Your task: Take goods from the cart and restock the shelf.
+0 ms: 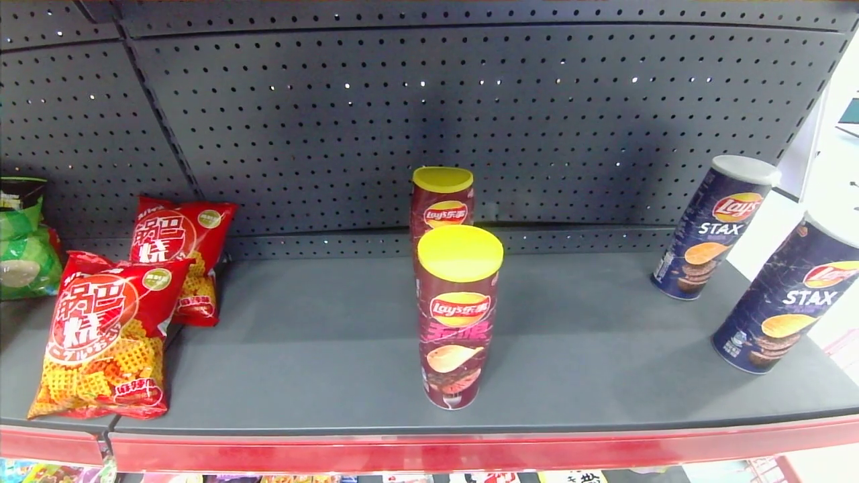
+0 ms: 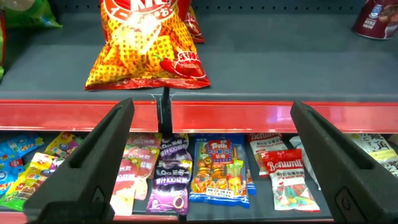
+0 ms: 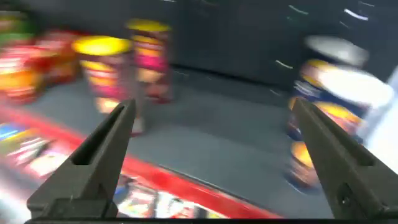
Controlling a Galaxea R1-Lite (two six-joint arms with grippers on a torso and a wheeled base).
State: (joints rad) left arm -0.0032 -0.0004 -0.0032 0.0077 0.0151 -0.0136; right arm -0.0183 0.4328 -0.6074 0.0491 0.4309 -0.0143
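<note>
In front of the shelf (image 1: 322, 349), both claws hang empty. The left claw (image 2: 212, 109) is spread wide, level with the shelf's red front lip; a red snack bag (image 2: 146, 43) lies just beyond it and packets of sweets (image 2: 217, 171) sit on the lower shelf beneath it. The right claw (image 3: 212, 106) is spread wide too and faces the shelf board. Ahead of it and towards the left claw stand the red cans (image 1: 458, 315), one behind the other. The blue cans (image 1: 715, 228) stand out on its far side. A second snack bag (image 1: 184, 258) and a green bag (image 1: 23, 248) rest past the left claw.

The goods here look easy to carry but easy to spoil. The cans seem to be light card tubes, stiff enough for a firm squeeze, with smooth sides that could slip. They are tall and would topple at a nudge. I would take one around the middle of the body, below the plastic lid, with the fingers square to it. The bags are soft and puffed with air, and what is inside would crush. They are best pinched by the top seam, not across the belly.

Plenty of bare board lies between the cans and the bags for new stock.
</note>
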